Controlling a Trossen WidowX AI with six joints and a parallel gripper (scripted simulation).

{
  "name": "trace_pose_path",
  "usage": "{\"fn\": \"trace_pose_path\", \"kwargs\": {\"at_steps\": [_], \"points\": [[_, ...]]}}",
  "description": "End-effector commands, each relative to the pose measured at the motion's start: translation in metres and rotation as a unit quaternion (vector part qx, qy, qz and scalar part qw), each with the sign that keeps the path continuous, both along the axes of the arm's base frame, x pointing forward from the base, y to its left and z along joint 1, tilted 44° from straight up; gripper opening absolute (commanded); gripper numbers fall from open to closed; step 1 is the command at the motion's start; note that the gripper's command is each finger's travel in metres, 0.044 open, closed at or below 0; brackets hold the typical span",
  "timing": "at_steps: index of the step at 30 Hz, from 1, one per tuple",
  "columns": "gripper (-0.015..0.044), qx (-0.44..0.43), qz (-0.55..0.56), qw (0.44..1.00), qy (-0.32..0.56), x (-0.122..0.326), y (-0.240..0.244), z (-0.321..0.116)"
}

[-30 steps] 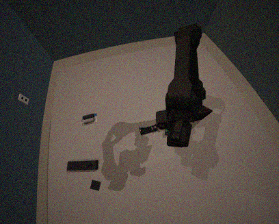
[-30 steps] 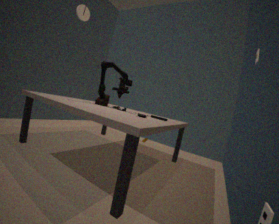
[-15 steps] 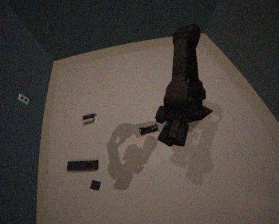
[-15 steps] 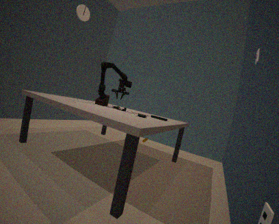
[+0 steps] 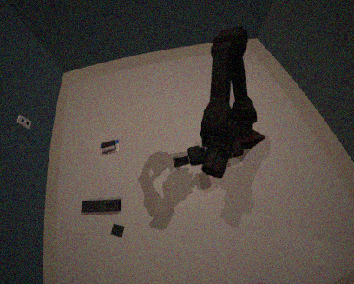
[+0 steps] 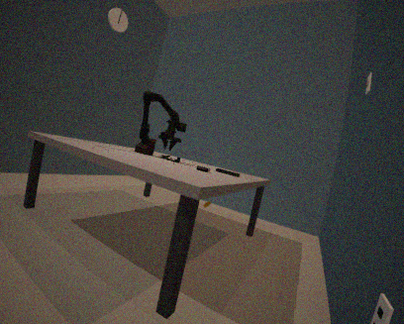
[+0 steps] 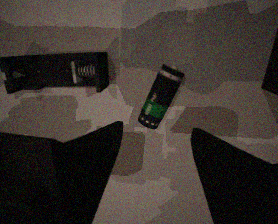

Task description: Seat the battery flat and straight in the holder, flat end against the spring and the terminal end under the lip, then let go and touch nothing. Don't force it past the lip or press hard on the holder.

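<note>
The battery [image 7: 160, 96] lies loose on the table [image 7: 210, 60], a short way right of the holder [image 7: 55, 72] and just beyond the gripper [image 7: 156, 150], whose jaws are held partly apart with nothing between them. In the wrist view the battery is seen skewed, one end pointing up and right, the other down toward the gap between the fingers. The holder is seen as a long dark tray with its spring [image 7: 86, 71] near the right end, the end closest to the battery; the lip cannot be made out.

The battery is judged a small, rigid cylinder, light enough for a gentle pinch, smooth on its sleeve and apt to roll or pivot on the table if it is nudged from one side. A hold is best taken across the middle of the body, on the green band [image 7: 154, 106], with the jaws square to its long axis so both ends are left free for the spring and the lip. Since it lies skewed to the jaws, the wrist would need turning first. Hard squeezing is not called for.

In the top view the holder [image 5: 101, 205] lies just left of the gripper [image 5: 180, 161].
</note>
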State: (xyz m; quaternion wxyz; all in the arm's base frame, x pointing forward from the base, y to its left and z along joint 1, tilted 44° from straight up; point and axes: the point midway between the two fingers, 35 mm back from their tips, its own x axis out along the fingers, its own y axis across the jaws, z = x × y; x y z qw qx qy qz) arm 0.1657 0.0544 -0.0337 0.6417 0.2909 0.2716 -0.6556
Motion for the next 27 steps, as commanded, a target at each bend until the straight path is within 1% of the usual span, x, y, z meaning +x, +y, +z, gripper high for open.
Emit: {"fn": "trace_pose_path", "kwargs": {"at_steps": [1, 13, 27], "points": [[0.0239, -0.007, -0.119, 0.986, -0.114, -0.004, -0.016, -0.005], [0.0239, -0.007, -0.119, 0.986, -0.114, -0.004, -0.016, -0.006], [0.0239, -0.006, -0.119, 0.986, -0.114, -0.003, -0.030, -0.022]]}}
